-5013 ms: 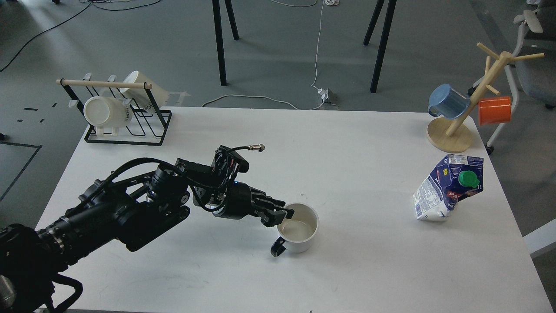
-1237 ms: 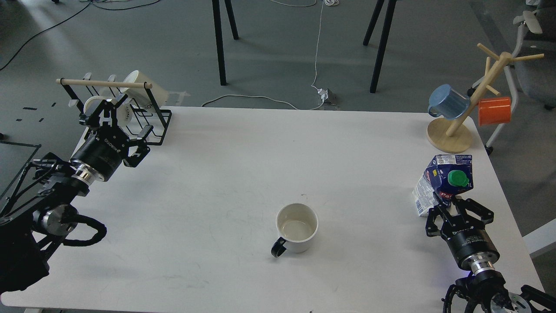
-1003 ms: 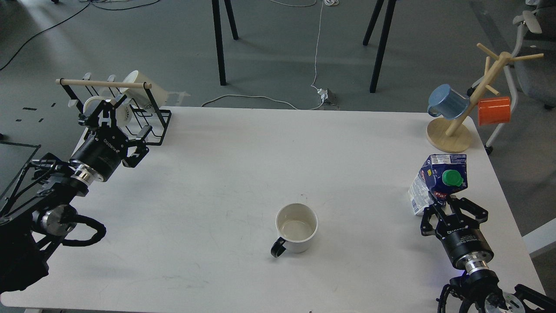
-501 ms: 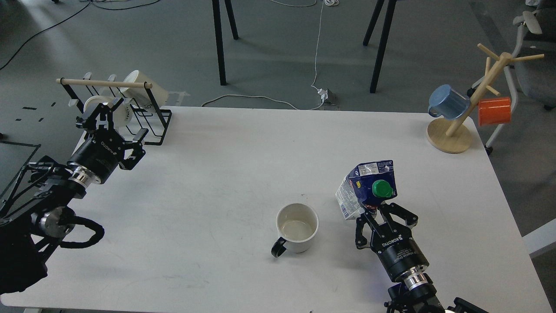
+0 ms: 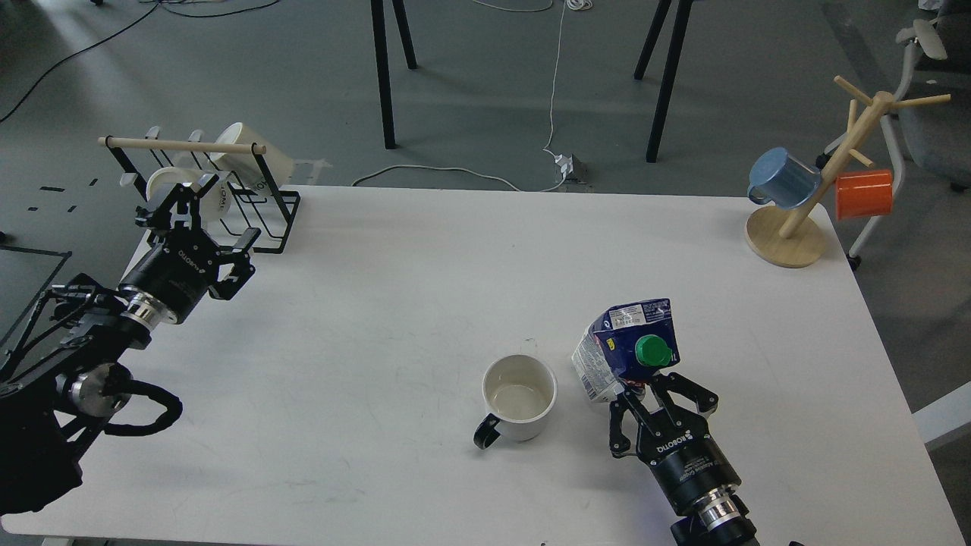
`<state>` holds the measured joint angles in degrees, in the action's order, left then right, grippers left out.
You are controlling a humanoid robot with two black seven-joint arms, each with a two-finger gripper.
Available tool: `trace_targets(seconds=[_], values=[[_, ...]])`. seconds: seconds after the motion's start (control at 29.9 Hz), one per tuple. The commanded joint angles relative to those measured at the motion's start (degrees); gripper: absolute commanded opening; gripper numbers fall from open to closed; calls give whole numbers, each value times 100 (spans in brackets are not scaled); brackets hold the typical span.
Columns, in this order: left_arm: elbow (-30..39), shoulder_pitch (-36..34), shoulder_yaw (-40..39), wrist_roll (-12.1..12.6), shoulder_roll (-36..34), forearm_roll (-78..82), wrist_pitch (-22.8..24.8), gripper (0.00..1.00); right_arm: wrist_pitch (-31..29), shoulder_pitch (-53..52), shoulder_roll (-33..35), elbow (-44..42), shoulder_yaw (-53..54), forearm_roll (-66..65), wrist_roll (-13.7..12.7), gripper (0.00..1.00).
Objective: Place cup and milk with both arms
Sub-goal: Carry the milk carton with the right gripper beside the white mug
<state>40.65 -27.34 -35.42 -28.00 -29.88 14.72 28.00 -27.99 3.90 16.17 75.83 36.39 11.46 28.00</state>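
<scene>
A white cup [image 5: 519,398] with a black handle stands upright on the white table [image 5: 425,258], front of centre, handle toward the front left. A blue and white milk carton [image 5: 618,350] with a green cap is tilted just right of the cup. My right gripper [image 5: 639,389] comes in from the bottom edge and is shut on the carton's lower part. Whether the carton's base touches the table is unclear. My left gripper [image 5: 182,206] is open and empty at the far left, just in front of the wire rack, far from the cup.
A black wire rack [image 5: 269,224] with a wooden bar holds two white mugs at the back left corner. A wooden mug tree [image 5: 787,235] with a blue and an orange mug stands at the back right. Table edges lie close on the left and right.
My right gripper has carried the milk carton from the table's right side leftward to just beside the cup. My left gripper, earlier at the cup's rim, has drawn back to the rack.
</scene>
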Motion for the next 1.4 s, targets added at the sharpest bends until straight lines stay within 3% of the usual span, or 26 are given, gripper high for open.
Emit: trace_targets(seconds=[0.0,0.6,1.37], values=[[-5,0,0,0,-9,4,0,98,-1,49,0,1,-9,-65,0,26],[-119,0,0,0,0,13,0,98,-1,269,-158,2,-9,-329,0,26],[-128,0,17,0,0,13,0,98,-1,295,-158,-51,-9,-355,0,42]])
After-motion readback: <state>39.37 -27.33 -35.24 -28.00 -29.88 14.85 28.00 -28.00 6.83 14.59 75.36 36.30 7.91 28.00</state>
